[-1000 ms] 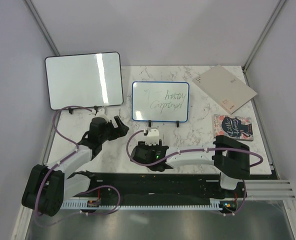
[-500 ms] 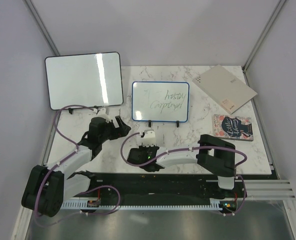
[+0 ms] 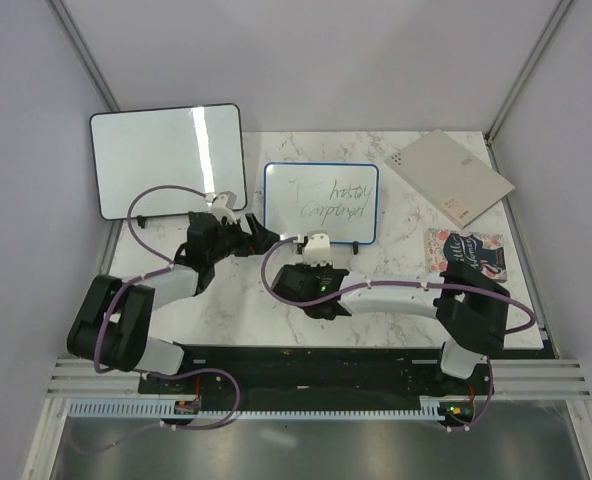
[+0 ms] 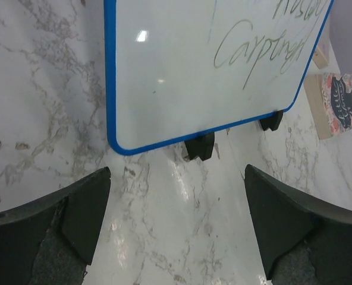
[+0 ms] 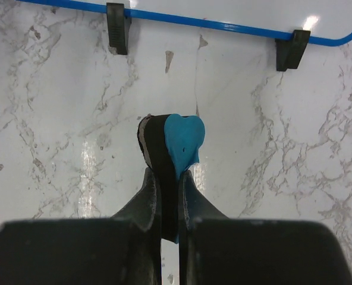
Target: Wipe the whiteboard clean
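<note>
– Anything readable?

– Green handwriting on the whiteboard (image 3: 321,203). The lower word looks like "Carpting"; the upper word I cannot make out, and the left wrist view cuts it off at the top of the whiteboard (image 4: 211,65).

– What stands around it, from the left?

– Left of the whiteboard and a little behind it, a larger black-framed board (image 3: 166,160), blank. At the whiteboard's lower left corner is the left gripper (image 3: 259,238), fingers (image 4: 75,214) spread wide with nothing between them. Just in front of the whiteboard's bottom edge, the right gripper (image 3: 314,252) points at it. To the right lie a beige booklet (image 3: 451,177) and, nearer, a patterned paperback (image 3: 466,252); its title is too small to read.

– And the right tool?

– Only the right wrist view tells: the right gripper (image 5: 167,184) pinches a blue-and-black eraser (image 5: 179,142) upright, apart from the whiteboard's black feet (image 5: 118,19) on the marble table (image 5: 57,119).
</note>
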Available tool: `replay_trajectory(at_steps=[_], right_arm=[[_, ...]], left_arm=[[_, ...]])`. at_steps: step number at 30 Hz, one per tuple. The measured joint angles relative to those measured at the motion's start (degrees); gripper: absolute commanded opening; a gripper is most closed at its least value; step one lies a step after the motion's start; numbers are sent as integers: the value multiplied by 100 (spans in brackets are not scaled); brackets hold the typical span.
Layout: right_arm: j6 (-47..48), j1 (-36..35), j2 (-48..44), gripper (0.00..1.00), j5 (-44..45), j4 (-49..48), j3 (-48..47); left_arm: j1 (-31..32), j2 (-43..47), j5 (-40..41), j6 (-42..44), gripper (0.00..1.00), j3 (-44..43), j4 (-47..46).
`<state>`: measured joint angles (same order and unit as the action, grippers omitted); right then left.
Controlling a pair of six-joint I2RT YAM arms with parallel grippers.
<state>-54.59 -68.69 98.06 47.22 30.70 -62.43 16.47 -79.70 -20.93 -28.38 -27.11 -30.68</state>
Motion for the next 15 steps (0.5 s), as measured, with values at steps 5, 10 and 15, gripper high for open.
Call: replay_trajectory(at_steps=[5, 10, 15], right_arm=[[348, -63, 431, 8, -44, -17, -284], [446, -225, 1379, 23, 42, 33, -649], [490, -334, 1405, 54, 52, 48, -704]], left_arm=[[-9, -551, -332, -74, 99, -278, -538], [-11, -638, -496, -129, 99, -278, -704], [-11, -577, -505, -125, 99, -278, -693]])
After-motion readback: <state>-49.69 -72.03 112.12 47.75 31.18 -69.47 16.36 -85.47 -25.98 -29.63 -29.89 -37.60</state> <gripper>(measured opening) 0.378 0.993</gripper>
